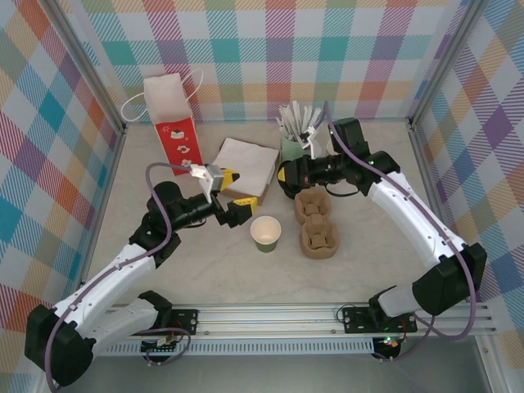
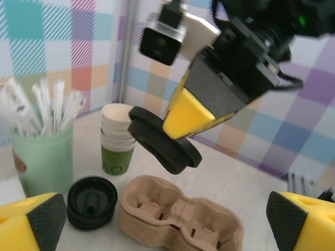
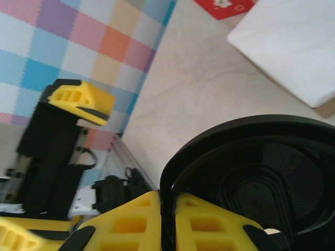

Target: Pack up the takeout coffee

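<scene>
Left claw (image 1: 237, 195) gapes wide; right claw (image 1: 286, 174) is pinched tight.

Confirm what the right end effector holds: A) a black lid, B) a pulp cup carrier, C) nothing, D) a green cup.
A: the right end effector is clamped on the rim of a black lid.

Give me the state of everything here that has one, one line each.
left gripper: open, empty.
right gripper: shut on the black lid, pinching its rim above the table.
green cup: upright, lidless, nothing inside.
paper bag: standing, top open.
cup carriers: slots empty.
cup stack: upright, nested, lidless.
</scene>
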`<state>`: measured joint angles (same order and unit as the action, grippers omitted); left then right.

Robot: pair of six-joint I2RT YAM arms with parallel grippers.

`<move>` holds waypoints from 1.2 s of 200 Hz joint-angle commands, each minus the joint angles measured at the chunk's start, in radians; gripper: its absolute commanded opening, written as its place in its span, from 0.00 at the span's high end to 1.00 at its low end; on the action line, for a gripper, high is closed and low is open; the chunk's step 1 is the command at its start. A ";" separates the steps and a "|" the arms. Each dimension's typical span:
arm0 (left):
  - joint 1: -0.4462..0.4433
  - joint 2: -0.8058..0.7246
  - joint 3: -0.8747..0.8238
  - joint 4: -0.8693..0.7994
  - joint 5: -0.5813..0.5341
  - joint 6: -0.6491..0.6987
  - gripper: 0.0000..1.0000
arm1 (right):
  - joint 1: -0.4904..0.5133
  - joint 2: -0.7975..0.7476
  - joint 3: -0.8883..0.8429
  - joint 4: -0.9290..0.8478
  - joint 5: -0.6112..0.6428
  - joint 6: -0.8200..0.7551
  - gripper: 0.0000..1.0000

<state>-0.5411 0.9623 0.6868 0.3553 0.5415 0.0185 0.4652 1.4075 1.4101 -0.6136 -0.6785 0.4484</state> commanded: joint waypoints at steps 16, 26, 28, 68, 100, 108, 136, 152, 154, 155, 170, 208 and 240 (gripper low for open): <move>-0.034 0.096 0.038 0.156 0.054 0.316 0.00 | -0.005 -0.068 -0.035 0.118 -0.181 0.121 0.88; -0.039 0.129 0.050 0.186 0.055 0.331 0.00 | -0.005 -0.080 -0.045 0.139 -0.201 0.147 0.88; -0.041 0.135 0.051 0.192 0.053 0.334 0.00 | -0.004 -0.082 -0.046 0.140 -0.202 0.151 0.88; -0.078 0.233 0.105 0.227 0.061 0.384 0.00 | -0.004 -0.105 -0.057 0.151 -0.222 0.188 0.87; -0.099 0.288 0.130 0.254 0.064 0.386 0.00 | -0.003 -0.101 -0.071 0.165 -0.226 0.206 0.87; -0.105 0.298 0.135 0.260 0.063 0.388 0.00 | -0.002 -0.100 -0.076 0.177 -0.231 0.213 0.87; -0.114 0.322 0.153 0.268 0.068 0.394 0.02 | -0.001 -0.097 -0.086 0.200 -0.246 0.233 0.87; -0.117 0.330 0.159 0.269 0.075 0.396 0.04 | 0.000 -0.096 -0.088 0.203 -0.248 0.237 0.87; -0.117 0.331 0.161 0.269 0.076 0.396 0.04 | 0.000 -0.096 -0.088 0.204 -0.248 0.236 0.87; -0.116 0.331 0.161 0.268 0.076 0.396 0.04 | 0.000 -0.096 -0.088 0.203 -0.249 0.237 0.87; -0.116 0.331 0.162 0.266 0.077 0.400 0.06 | 0.001 -0.093 -0.089 0.210 -0.255 0.242 0.87; -0.116 0.323 0.170 0.233 0.091 0.424 0.11 | 0.006 -0.090 -0.098 0.209 -0.264 0.254 0.87; -0.117 0.317 0.174 0.216 0.106 0.436 0.13 | 0.015 -0.078 -0.106 0.202 -0.265 0.257 0.86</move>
<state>-0.6426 1.2934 0.8230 0.5709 0.6174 0.4221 0.4683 1.3212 1.3197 -0.4259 -0.9108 0.6968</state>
